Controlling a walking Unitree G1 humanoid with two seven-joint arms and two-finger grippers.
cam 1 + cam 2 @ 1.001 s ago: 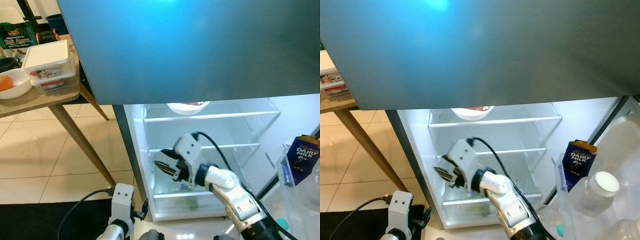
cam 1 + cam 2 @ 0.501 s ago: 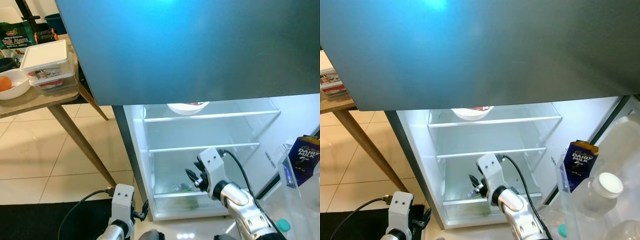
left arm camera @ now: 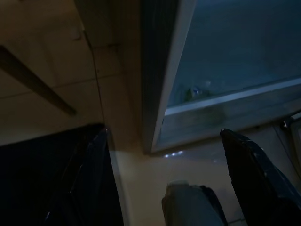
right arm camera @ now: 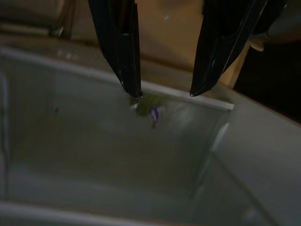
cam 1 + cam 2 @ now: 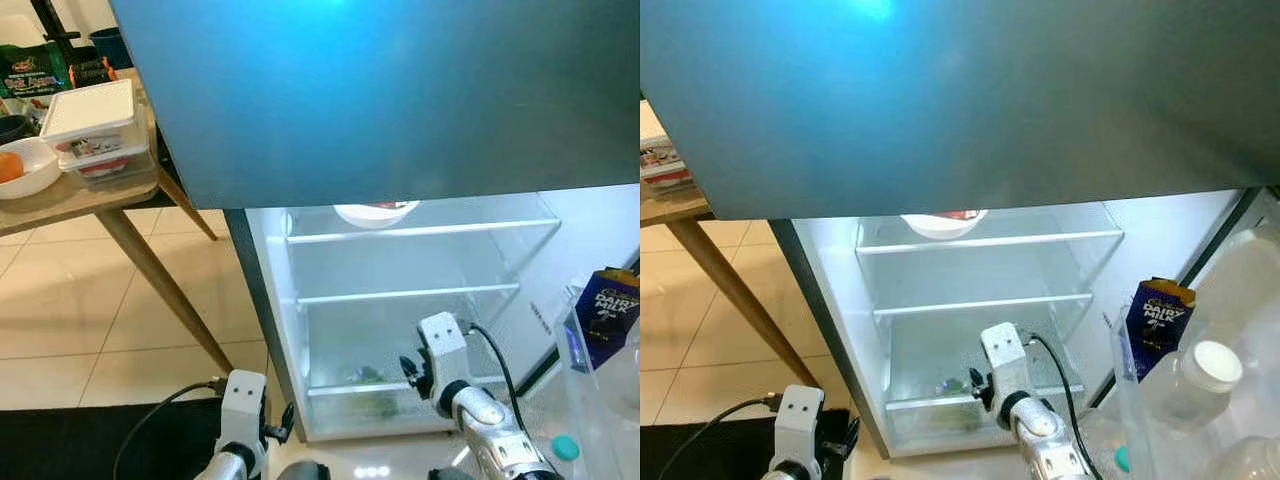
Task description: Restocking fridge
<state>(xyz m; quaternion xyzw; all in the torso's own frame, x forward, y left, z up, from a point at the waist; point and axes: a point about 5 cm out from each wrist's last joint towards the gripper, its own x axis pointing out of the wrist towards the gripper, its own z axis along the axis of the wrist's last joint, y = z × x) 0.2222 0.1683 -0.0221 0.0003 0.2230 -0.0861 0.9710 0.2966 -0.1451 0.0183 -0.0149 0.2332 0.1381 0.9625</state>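
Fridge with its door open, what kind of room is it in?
Probably a kitchen at home. The lit fridge stands on a tiled floor, and beside it a wooden table holds a food box and a bowl.

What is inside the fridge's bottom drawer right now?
Through the clear front of the bottom drawer, something small and green lies near the front, with a purple speck on it in the right wrist view. The frosted plastic blurs it, so what it is cannot be told.
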